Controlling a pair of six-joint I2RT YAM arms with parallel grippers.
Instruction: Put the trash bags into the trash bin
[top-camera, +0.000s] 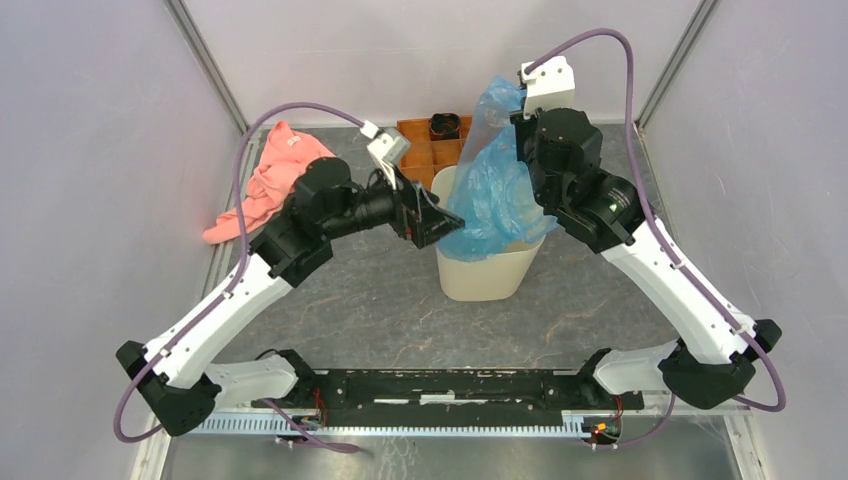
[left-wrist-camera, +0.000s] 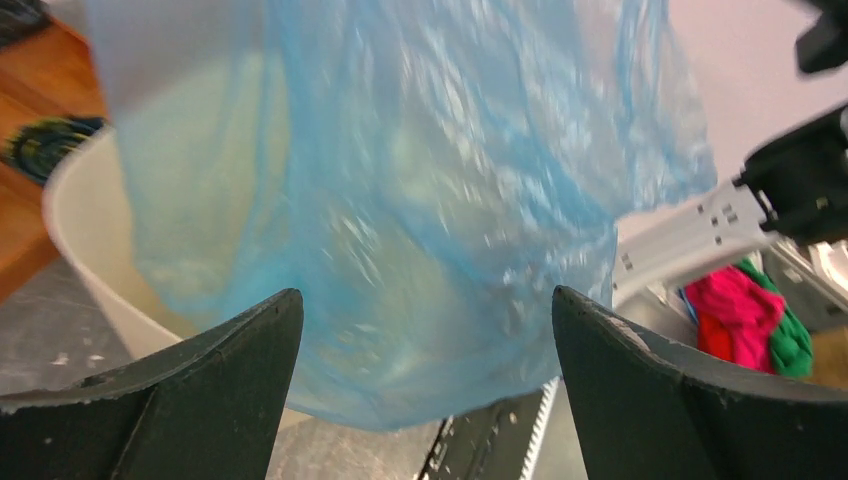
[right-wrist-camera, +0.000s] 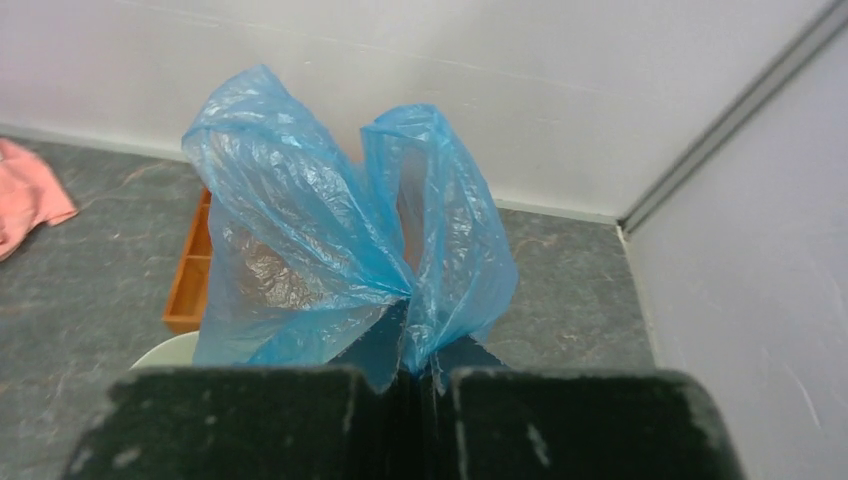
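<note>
Top external: right gripper (right-wrist-camera: 415, 385) clamps trash bag (top-camera: 490, 185) draped into bin (top-camera: 485, 275), left gripper (top-camera: 440, 215) agape alongside, tray (top-camera: 418, 140) behind.

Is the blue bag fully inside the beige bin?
Partly out: the light-blue plastic bag rises above the beige plastic bin, right gripper pinching it.

There is one blue plastic bag (top-camera: 490, 190) and one beige bin (top-camera: 490, 275). I count also one pink cloth (top-camera: 265, 180) and one orange-brown tray (top-camera: 425, 150), with one small black object (top-camera: 445, 126) in it. The robot arms are two, one left arm (top-camera: 230, 300) and one right arm (top-camera: 680, 290).
</note>
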